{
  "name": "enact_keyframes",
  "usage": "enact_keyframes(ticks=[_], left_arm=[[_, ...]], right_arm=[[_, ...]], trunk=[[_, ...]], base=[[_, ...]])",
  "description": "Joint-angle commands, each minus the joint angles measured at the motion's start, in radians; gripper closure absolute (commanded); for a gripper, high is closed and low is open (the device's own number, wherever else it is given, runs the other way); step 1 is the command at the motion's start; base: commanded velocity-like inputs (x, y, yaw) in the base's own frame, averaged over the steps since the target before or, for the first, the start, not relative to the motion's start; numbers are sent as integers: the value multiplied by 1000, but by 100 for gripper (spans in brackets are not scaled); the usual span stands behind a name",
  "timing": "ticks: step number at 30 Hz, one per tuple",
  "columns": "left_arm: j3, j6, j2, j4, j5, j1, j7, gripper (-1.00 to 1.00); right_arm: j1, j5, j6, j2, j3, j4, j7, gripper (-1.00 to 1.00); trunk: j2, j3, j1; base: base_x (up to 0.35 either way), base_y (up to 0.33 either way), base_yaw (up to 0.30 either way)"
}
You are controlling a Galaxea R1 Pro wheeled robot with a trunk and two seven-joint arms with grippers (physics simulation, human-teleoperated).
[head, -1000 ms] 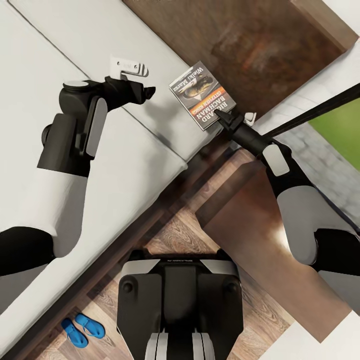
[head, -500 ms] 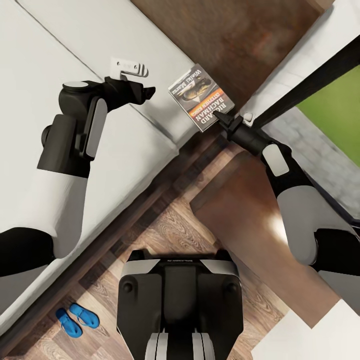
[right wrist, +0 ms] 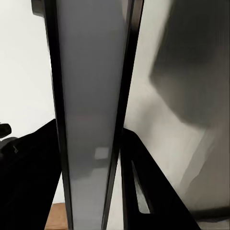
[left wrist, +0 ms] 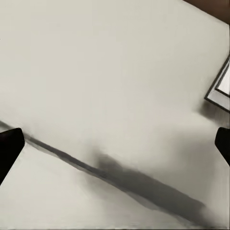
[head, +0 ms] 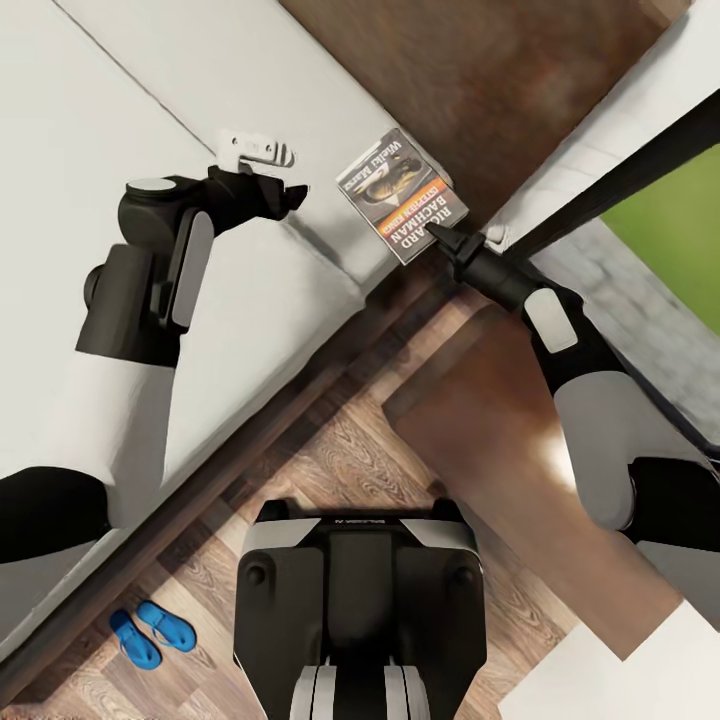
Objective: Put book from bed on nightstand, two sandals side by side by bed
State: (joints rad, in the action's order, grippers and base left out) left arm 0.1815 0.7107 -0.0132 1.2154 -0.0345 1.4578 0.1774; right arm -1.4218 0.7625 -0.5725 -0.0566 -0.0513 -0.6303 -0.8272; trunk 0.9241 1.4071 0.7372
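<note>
The right gripper (head: 462,240) pinches the book (head: 402,195) by its edge above the bed (head: 120,90) corner nearest the nightstand (head: 520,470), while the left gripper (head: 262,152) hovers over the mattress with fingers spread, and the two sandals (head: 152,632) lie together on the floor beside the bed.

Brown wood-plank floor (head: 345,455) runs along the side of the white bed. A black-framed window (head: 640,165) shows a green lawn (head: 675,235) and grey paving (head: 640,310) outside, lit evenly.
</note>
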Motion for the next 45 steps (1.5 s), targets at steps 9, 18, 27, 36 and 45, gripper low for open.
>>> enact_keyframes(ticks=[9,18,27,36,45], left_arm=[[-125,289,22,40,3,-3,3,-100],[-130,323,11,172,-1,-76,-124,-100],[-132,337,14,190,-8,-98,-177,-100],[-133,337,19,196,-13,-132,-124,-100],[-214,337,24,196,-15,-208,-90,-100]], right_arm=[[0,-111,-24,1,27,-141,35,100],[0,-126,-48,0,117,-188,103,100],[0,-125,-51,1,217,-286,164,100],[0,-121,-129,0,240,-353,189,100],[0,-117,-157,0,239,-366,188,100]], trunk=[[1,0,0],[-27,-12,-15],[-90,-40,-50],[-153,-69,-84],[-216,-97,-119]], base=[[0,0,174],[0,0,5],[0,0,0],[0,0,0],[0,0,0]])
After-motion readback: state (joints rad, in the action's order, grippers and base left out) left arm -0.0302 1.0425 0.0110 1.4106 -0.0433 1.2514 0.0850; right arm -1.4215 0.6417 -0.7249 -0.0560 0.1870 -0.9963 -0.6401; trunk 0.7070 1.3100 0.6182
